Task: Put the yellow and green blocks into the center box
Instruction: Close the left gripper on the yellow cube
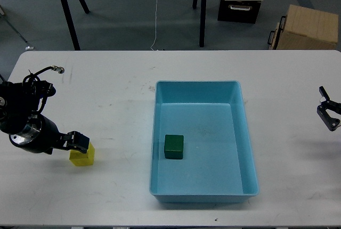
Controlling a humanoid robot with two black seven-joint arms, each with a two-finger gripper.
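Both arms low: left gripper (pixel 80 142) open above yellow block (pixel 83 156); right gripper (pixel 329 113) parted, empty.

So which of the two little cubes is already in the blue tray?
The green block, on the tray's floor; the yellow block sits outside on the table.

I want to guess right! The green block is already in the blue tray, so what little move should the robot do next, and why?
Probably lower the open left gripper around the yellow block. It is still above the block, which is on the table outside the blue tray; the green block is already inside.
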